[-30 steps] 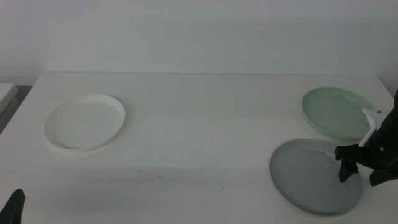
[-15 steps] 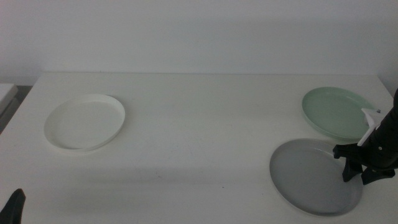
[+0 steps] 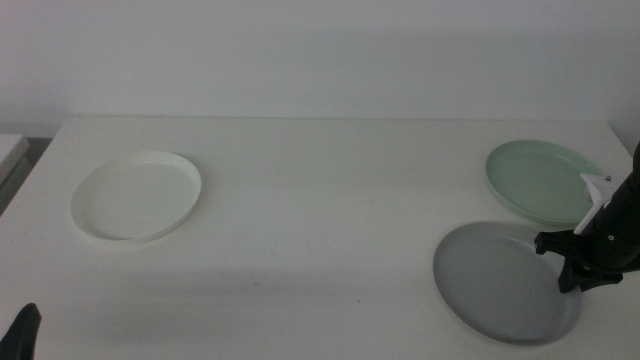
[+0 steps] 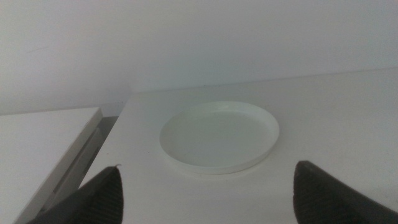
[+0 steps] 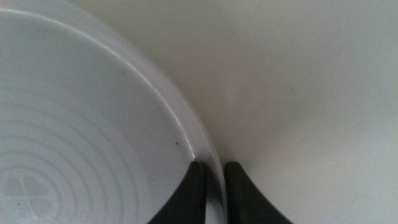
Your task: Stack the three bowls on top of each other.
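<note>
The right gripper (image 3: pixel 575 268) pinches the grey bowl's (image 3: pixel 495 285) rim at the table's (image 3: pixel 320 200) right front, seemingly clamped tight. The mint green bowl (image 3: pixel 540 178) sits just behind; the white bowl (image 3: pixel 135 195) far left. The left gripper (image 4: pixel 208 193) waits, jaws wide apart, holding nothing.

surface (image 3: pixel 330 200): white, matte | white bowl (image 3: pixel 136 196): lies flat at 9 o'clock, well apart from the others | mint green bowl (image 3: pixel 540 180): at 3 o'clock, near the right edge | grey bowl (image 3: pixel 500 295): at 4 o'clock, just beside the green one

No readable text; a clover-like emblem and rings mark the grey bowl.
</note>
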Available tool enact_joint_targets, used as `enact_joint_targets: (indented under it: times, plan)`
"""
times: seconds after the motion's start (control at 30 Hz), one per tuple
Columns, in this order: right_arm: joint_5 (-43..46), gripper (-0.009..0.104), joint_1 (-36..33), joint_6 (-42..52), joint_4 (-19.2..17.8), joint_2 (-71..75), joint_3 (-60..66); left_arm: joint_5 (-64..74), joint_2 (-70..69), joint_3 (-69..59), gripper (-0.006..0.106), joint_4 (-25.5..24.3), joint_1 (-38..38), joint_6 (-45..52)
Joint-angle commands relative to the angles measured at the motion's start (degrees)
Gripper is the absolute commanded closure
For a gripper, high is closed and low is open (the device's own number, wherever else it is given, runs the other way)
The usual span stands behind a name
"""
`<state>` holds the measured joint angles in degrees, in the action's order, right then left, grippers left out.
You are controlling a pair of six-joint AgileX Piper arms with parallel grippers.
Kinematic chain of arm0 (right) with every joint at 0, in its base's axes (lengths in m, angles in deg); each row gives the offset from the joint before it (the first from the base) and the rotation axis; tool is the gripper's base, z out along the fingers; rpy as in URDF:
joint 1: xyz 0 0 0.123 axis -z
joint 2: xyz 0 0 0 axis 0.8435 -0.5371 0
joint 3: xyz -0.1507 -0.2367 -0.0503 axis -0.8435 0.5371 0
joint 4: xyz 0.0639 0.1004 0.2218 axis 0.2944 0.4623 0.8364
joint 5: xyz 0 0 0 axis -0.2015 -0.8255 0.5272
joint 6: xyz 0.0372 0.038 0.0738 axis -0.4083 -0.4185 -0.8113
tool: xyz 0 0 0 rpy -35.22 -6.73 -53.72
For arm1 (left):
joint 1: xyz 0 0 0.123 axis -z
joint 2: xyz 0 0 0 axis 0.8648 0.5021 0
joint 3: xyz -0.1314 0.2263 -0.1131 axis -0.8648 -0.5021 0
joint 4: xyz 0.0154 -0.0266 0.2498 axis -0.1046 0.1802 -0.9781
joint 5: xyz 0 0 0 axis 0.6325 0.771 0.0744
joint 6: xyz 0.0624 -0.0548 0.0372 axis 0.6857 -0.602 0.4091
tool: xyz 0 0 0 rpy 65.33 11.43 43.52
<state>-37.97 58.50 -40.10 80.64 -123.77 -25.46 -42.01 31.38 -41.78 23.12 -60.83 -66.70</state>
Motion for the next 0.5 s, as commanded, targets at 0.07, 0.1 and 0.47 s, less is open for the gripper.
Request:
enact_joint_targets:
  times: [0.07,0.1,0.47]
  plan:
    - [0.3,0.094,0.3,-0.1,-1.8,-0.8,0.3,-0.8,-0.2,0.0,0.007,0.2,0.5,-0.1]
    - [0.3,0.096,0.3,-0.1,-1.8,-0.8,0.3,-0.8,-0.2,0.0,0.007,0.2,0.5,-0.1]
    - [-7.3,0.097,0.2,2.9,2.1,6.2,-1.9,-0.8,-0.2,0.0,0.007,0.2,0.5,-0.1]
